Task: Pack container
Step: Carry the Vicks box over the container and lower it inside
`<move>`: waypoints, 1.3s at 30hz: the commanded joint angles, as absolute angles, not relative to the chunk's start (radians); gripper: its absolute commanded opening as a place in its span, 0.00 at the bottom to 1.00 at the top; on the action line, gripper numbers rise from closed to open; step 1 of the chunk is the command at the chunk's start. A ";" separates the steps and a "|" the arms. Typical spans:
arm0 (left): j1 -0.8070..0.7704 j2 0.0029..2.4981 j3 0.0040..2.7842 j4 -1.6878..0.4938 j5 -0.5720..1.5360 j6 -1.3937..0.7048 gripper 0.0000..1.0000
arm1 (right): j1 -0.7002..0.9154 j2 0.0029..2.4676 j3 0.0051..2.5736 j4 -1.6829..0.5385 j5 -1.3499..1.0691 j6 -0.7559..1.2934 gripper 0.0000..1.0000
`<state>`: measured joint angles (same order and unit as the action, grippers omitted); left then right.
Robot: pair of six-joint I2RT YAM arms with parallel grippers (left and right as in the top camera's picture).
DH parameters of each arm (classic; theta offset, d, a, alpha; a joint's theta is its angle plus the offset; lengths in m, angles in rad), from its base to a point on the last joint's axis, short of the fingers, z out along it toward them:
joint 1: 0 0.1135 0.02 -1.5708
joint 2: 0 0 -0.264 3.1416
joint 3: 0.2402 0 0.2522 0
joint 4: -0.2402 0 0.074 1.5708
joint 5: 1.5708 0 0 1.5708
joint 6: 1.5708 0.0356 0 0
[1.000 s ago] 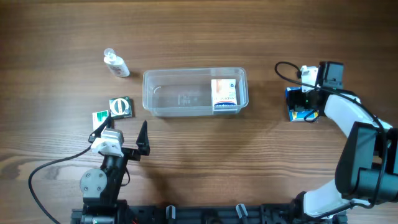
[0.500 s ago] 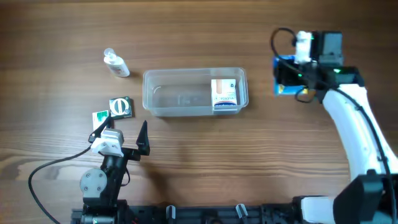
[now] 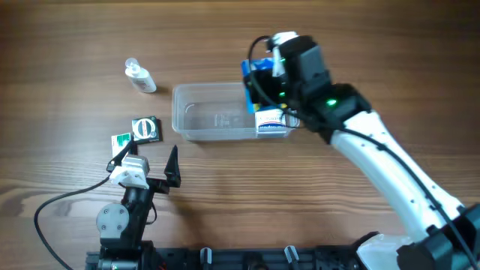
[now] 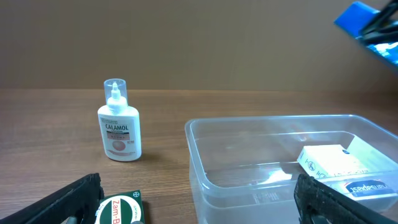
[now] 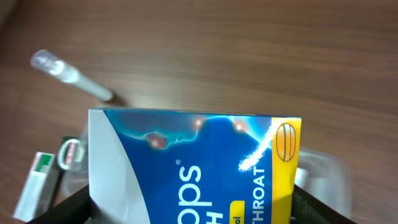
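The clear container sits mid-table with a white and orange box lying at its right end. It shows in the left wrist view too, with the white box inside. My right gripper is shut on a blue and yellow throat-drops box and holds it above the container's right part. The blue box also shows overhead and at the top right of the left wrist view. My left gripper is open and empty near the front left.
A small white Calamol bottle stands at the back left and shows in the left wrist view. A green Zam-Buk tin and a small green and white box lie left of the container.
My right arm has lifted the blue box from the table's right side and carried it left, to above the container. The left arm has not moved.
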<state>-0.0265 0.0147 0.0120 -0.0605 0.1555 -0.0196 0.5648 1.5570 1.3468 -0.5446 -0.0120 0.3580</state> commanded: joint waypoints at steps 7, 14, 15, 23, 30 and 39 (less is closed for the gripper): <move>-0.033 0.010 0.006 -0.061 0.164 -0.005 1.00 | 0.691 1.713 1.367 -0.466 0.178 0.473 0.60; -0.033 0.010 0.006 -0.061 0.164 -0.005 1.00 | 0.699 1.773 1.367 -0.467 0.207 0.475 0.59; -0.033 0.010 0.006 -0.061 0.164 -0.005 1.00 | 0.699 1.779 1.367 -0.468 0.207 0.475 0.59; -0.033 0.010 0.006 -0.061 0.164 -0.005 1.00 | 0.699 1.837 1.367 -0.466 0.214 0.500 0.59; -0.033 0.010 0.006 -0.061 0.164 -0.005 1.00 | 0.699 1.876 1.367 -0.467 0.213 0.506 0.59; -0.033 0.010 0.006 -0.061 0.164 -0.005 1.00 | 0.699 1.908 1.367 -0.488 0.213 0.534 0.59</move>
